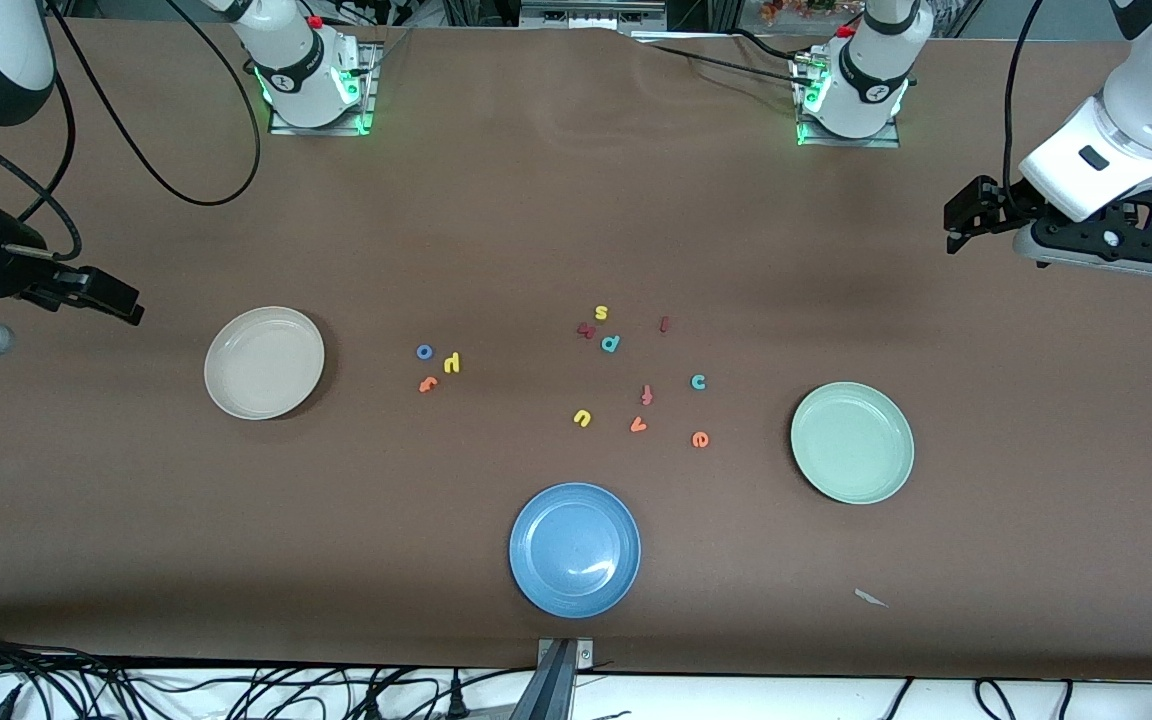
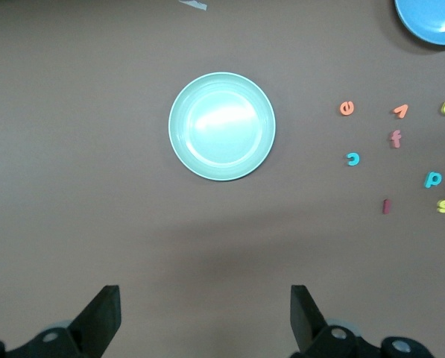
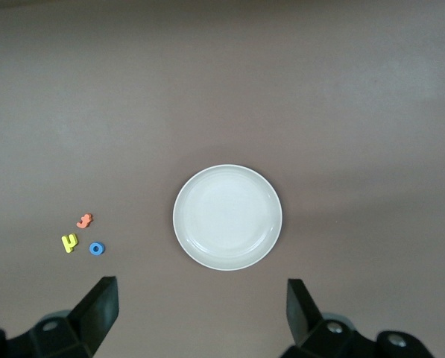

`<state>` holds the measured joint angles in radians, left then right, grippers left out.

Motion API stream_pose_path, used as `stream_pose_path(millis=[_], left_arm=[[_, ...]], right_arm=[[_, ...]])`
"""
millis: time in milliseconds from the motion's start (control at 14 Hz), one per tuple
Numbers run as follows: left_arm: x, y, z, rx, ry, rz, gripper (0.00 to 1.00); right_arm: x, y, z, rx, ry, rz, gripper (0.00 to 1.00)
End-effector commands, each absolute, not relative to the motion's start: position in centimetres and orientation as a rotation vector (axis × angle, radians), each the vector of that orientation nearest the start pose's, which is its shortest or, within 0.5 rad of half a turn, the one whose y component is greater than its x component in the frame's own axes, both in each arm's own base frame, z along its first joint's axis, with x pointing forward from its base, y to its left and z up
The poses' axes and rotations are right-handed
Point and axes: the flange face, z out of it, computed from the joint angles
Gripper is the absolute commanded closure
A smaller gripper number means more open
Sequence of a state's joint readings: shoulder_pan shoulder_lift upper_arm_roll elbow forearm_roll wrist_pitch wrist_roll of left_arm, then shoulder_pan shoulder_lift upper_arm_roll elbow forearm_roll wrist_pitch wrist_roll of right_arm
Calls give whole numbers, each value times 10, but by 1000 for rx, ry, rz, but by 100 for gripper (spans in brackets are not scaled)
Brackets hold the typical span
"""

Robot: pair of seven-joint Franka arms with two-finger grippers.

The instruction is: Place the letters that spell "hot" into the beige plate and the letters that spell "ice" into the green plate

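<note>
The blue o (image 1: 424, 352), the yellow h (image 1: 451, 363) and the orange t (image 1: 427, 384) lie in a small group on the desk, near the beige plate (image 1: 264, 362) on the side toward the middle of the desk. The three are just beside each other; the o is the farthest from the front camera and the t the nearest. The beige plate is toward the right arm's end of the desk and has nothing in it.

The dark red i (image 1: 664, 324), the teal c (image 1: 698, 382) and the orange e (image 1: 700, 439) lie apart from each other in a loose line, between the middle of the desk and the green plate (image 1: 852, 442). The i is the farthest from the front camera and the e the nearest. The green plate, toward the left arm's end, also holds nothing.

Among these letters lie others: a yellow s (image 1: 601, 313), a teal p (image 1: 610, 343), a dark red curved letter (image 1: 586, 330), a yellow u (image 1: 582, 418), an orange v (image 1: 638, 425) and a pinkish-red f (image 1: 647, 394). A blue plate (image 1: 574, 549) stands near the desk edge closest to the front camera.

The left gripper (image 2: 203, 321) hangs over the left arm's end of the desk, jaws wide apart and holding nothing. The right gripper (image 3: 202, 317) hangs over the right arm's end, also spread wide and without any load.
</note>
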<state>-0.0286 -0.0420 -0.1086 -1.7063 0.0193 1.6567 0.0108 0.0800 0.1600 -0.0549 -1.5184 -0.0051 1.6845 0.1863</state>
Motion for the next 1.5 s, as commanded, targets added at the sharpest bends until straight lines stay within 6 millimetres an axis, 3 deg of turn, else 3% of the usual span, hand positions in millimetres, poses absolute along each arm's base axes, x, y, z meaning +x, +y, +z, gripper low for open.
stream_pose_path(millis=[0, 1432], left_arm=[[546, -73, 595, -3127, 204, 31, 0], [544, -78, 598, -3123, 224, 42, 0]], right_arm=[[608, 19, 571, -3131, 270, -20, 0], [608, 17, 570, -3131, 277, -15, 0]])
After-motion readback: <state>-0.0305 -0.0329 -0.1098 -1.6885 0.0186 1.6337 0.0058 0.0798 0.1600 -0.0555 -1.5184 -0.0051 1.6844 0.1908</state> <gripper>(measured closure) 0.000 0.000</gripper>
